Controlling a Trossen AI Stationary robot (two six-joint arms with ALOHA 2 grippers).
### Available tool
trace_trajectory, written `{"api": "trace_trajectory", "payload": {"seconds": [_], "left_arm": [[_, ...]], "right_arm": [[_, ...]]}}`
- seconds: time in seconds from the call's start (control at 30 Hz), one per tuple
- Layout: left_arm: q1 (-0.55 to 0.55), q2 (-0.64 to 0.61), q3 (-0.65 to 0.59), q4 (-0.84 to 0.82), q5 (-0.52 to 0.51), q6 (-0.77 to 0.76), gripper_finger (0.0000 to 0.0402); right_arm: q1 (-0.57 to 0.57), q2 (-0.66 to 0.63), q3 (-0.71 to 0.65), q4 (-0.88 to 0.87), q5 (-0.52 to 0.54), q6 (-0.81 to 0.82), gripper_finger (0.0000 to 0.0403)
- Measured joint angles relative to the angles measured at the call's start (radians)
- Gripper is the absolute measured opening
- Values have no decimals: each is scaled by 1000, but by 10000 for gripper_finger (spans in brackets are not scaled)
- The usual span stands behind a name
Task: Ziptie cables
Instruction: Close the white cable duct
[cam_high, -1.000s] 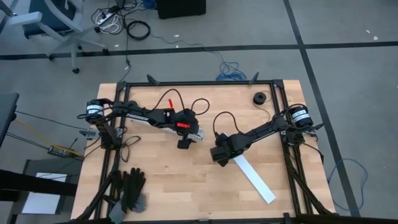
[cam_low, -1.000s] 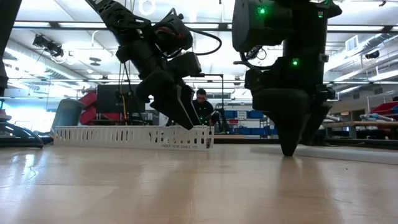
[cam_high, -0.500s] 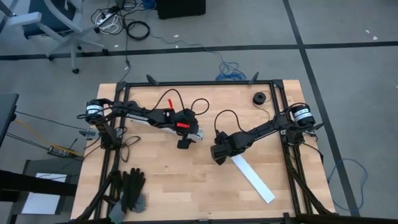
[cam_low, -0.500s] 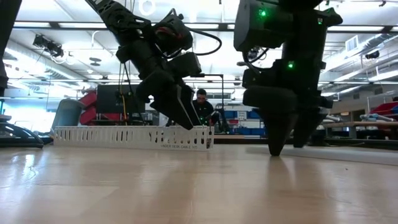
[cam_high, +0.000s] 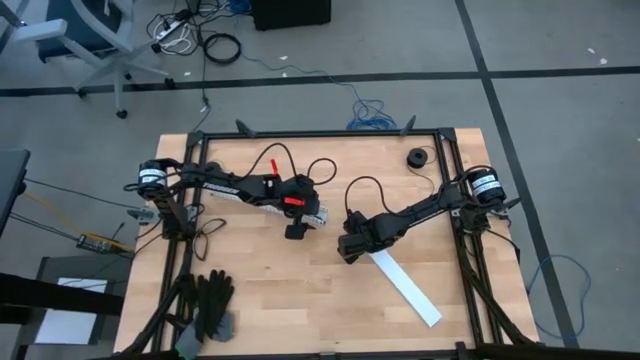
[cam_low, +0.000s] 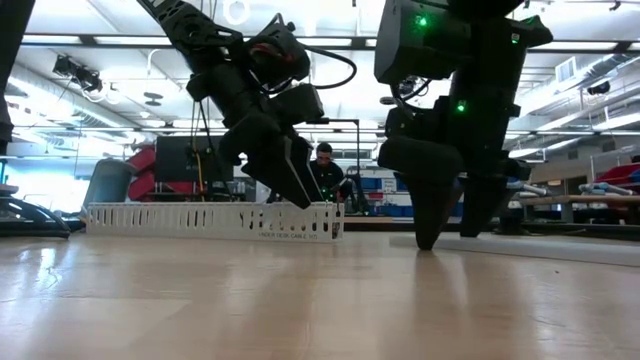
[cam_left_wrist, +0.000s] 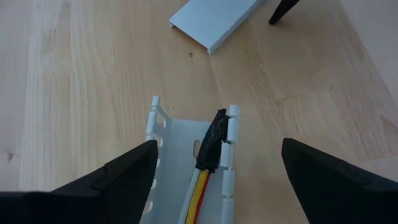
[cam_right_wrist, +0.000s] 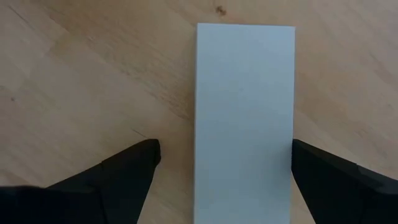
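While cables (cam_left_wrist: 200, 190) lie inside slotted channel (cam_left_wrist: 163, 163), no ziptie visible, tying undone. Left gripper (cam_left_wrist: 214, 171) spread wide over channel end; right gripper (cam_right_wrist: 224, 165) wide, empty, straddling flat white cover (cam_right_wrist: 244, 112).

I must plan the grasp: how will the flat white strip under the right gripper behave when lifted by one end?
The white strip looks thin and long, so probably light and slightly bendy. It lies flat on the table, so the open right gripper, straddling it, may slide off its smooth surface.
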Motion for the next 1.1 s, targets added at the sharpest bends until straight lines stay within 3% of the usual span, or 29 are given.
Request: {"api": "trace_trajectory", "payload": {"seconds": [1.1], "left_arm": [[0, 0, 0, 10, 0, 0, 321]], "right_arm": [[-2, 0, -1, 18, -38, -38, 339]]}}
